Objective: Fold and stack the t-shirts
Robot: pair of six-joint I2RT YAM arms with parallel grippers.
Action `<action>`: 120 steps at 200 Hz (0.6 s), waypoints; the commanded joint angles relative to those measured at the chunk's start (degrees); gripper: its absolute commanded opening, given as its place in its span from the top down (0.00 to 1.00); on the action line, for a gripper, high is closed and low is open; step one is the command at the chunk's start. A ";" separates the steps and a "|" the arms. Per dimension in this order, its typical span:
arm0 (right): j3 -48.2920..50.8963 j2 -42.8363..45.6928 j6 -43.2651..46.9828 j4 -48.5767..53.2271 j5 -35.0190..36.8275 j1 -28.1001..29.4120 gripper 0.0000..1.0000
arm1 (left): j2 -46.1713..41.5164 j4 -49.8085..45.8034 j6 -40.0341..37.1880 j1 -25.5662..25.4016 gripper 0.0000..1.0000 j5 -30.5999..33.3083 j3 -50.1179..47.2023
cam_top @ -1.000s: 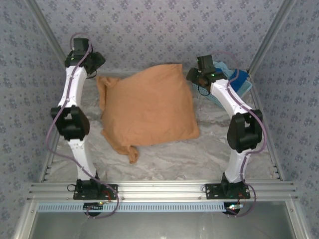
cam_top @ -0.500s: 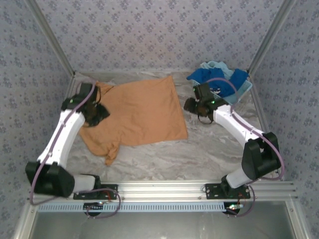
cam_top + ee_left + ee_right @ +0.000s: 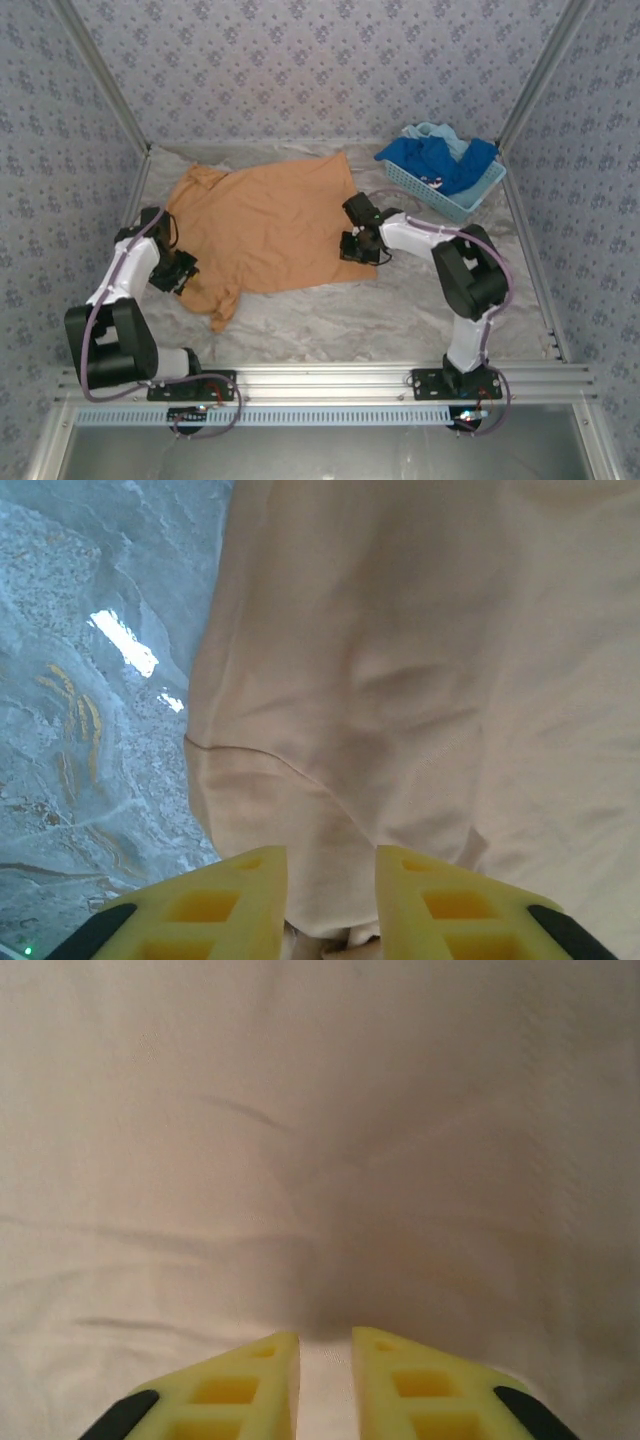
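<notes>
Shirt: orange-tan t-shirt lies spread flat on the tabletop, centre-left, collar twd far-left corner, one sleeve poking out near-left
L pincer: I've got the L pincer low at the shirt's left edge, by that sleeve. On my wrist cam the yellow fingers sit close w/ bunched cloth below them, so it's not pinching the shirt
R pincer: R pincer is down on the shirt's right edge, near corner. Wrist cam shows the jaws almost together, cloth in the slim gap and creases running twd it, but not pinching the shirt yet
Basket: light blue basket far-right, well apart from the spread shirt
In basket: royal blue t-shirt heaped inside, pale aqua t-shirt at its far side
Folding: I see no fold in the orange one yet
</notes>
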State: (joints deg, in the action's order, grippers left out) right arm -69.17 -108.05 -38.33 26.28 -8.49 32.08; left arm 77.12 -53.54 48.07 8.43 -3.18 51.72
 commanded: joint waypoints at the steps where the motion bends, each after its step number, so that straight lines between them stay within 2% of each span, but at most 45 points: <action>1: -5.19 -5.49 -0.73 7.43 -0.47 -2.95 0.84 | -0.18 -0.49 -1.14 0.27 0.72 1.22 1.98; 26: -7.66 -7.97 0.00 14.94 2.60 -8.20 0.86 | -2.15 -1.69 -1.29 0.03 0.72 -0.08 1.00; 63: -6.59 -5.45 1.69 14.46 3.82 -16.16 0.88 | -3.25 -2.64 -1.40 -2.43 0.67 -2.25 -2.05; 105: -9.47 -4.06 5.89 15.63 3.68 -16.96 0.86 | -1.14 5.04 -0.35 -8.33 0.51 -6.41 -6.89; 120: -9.43 -3.32 6.22 15.82 4.03 -16.30 0.84 | -0.60 8.22 0.36 -10.64 0.49 -7.78 -7.69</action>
State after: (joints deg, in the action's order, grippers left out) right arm -77.45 -113.23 -34.63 38.24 -6.13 14.44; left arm 75.61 -50.94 47.77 0.64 -7.49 45.25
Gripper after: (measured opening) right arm 0.149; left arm 0.495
